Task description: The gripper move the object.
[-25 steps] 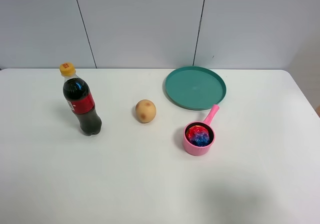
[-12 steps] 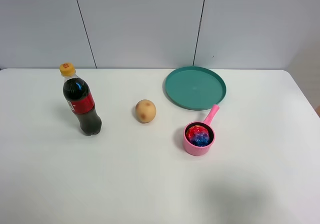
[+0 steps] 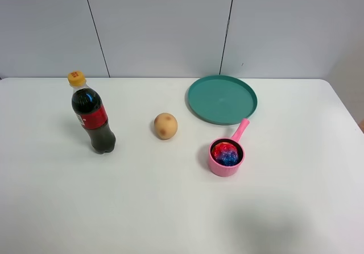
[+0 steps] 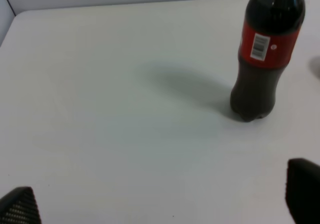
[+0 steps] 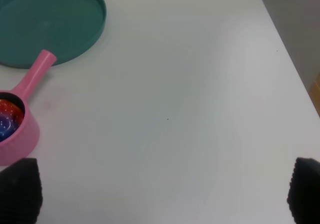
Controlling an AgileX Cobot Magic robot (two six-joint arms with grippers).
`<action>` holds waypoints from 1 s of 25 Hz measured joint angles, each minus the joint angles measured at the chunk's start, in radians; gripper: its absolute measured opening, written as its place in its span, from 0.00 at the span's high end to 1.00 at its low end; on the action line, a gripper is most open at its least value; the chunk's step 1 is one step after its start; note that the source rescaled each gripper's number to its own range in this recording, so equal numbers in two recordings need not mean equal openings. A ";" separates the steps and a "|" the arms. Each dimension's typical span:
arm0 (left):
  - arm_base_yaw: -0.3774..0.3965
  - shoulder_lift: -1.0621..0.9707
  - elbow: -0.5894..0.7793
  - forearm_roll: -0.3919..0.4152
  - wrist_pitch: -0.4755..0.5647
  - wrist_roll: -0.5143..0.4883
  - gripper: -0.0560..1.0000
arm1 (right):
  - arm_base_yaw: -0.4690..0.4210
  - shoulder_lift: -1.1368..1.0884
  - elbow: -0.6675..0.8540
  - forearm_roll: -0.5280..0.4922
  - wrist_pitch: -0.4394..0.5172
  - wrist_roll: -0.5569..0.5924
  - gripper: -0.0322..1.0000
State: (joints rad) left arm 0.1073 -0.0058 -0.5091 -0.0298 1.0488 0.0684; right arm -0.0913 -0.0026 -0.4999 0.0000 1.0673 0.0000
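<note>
White surface (image 3: 170, 208), seen from above, with both wrist views. Nearest, the left gripper (image 4: 160, 204) and right gripper (image 5: 165, 194) each show two dark fingertips (image 4: 20, 206) (image 5: 20, 189) set wide apart over bare surface, jaws released and holding nothing; neither arm appears in the high view. Right of centre stands a pink saucepan (image 3: 219, 166), its handle pointing away and slightly right toward the plate; the ball (image 3: 226, 153), mottled red and blue, lies inside it. At the left a cola bottle (image 3: 92, 116) stands upright, yellow cap on top. Near the middle, a tan potato (image 3: 165, 125) rests on the surface, apart from the pan. Farthest, a teal plate (image 3: 222, 99) lies flat, just beyond the handle tip.
</note>
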 joint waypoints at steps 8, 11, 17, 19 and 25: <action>0.000 0.000 0.000 0.000 0.000 0.000 0.00 | 0.000 0.000 0.000 0.000 0.000 0.000 0.00; 0.000 0.000 0.000 0.000 0.000 0.000 0.00 | 0.000 0.000 0.000 0.000 0.000 0.000 0.00; 0.000 0.000 0.000 0.000 0.000 0.000 0.00 | 0.000 0.000 0.000 0.000 0.000 0.000 0.00; 0.000 0.000 0.000 0.000 0.000 0.000 0.00 | 0.000 0.000 0.000 0.000 0.000 0.000 0.00; 0.000 0.000 0.000 0.000 0.000 0.000 0.00 | 0.000 0.000 0.000 0.000 0.000 0.000 0.00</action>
State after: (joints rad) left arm 0.1073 -0.0058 -0.5091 -0.0298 1.0488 0.0684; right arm -0.0913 -0.0026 -0.4999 0.0000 1.0673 0.0000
